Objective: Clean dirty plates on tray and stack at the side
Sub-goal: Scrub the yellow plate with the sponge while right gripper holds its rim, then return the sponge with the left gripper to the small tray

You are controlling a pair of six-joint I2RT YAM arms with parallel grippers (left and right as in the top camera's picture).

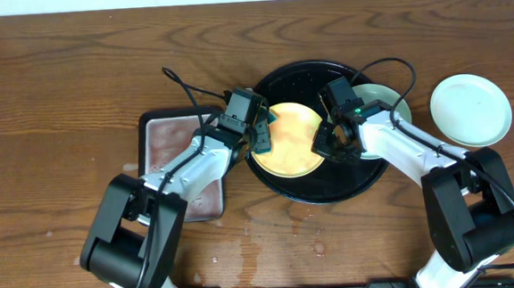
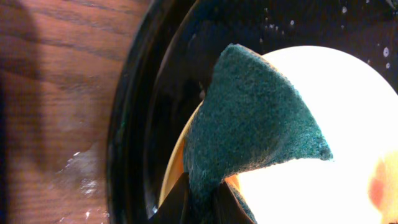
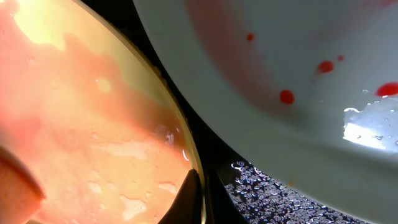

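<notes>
The yellow plate point(image 1: 288, 142) lies in the black tray point(image 1: 331, 191), left of centre, coated with a thin orange-red film. The left gripper point(image 1: 258, 137) is clamped on a green sponge point(image 2: 255, 118), whose free corner rests on the plate's left edge. The right gripper point(image 1: 326, 147) is closed at the plate's right rim, apparently pinching it.

To wipe well, press the sponge flat, sweep toward the held rim, and steady the plate so it does not slide into its neighbour.

The tray also holds a mint plate point(image 1: 390, 96), spotted red, just beside the yellow one. Water beads dot the tray floor. A second mint plate point(image 1: 470, 109) sits on the table outside the tray and looks clean. A small rectangular tray point(image 1: 177, 144) at left holds a pinkish wet film.
</notes>
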